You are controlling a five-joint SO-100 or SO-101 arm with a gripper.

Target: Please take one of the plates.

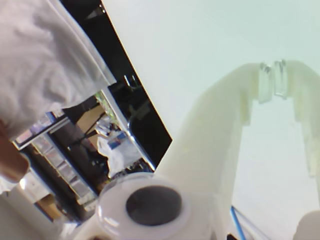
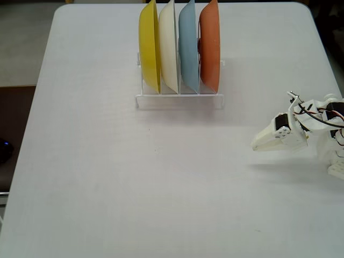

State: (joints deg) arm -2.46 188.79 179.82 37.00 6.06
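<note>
You've got 4 plates standing on edge in 1 clear rack (image 2: 180, 100) at the far end of the white table (image 2: 107, 177): 1 yellow plate (image 2: 149, 45), 1 cream plate (image 2: 167, 45), 1 light blue plate (image 2: 187, 45), and 1 orange plate (image 2: 210, 45) at the right end in the fixed view. Your gripper (image 2: 257, 145) sits well apart, lower right, pointing left. Wrist view: fingertips (image 1: 265, 82) pressed together, gripper (image 1: 273, 81) holding nothing.

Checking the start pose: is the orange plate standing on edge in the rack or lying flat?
On edge. In the fixed view the orange plate stands upright in the rightmost slot of the clear rack, beside the light blue plate.
</note>
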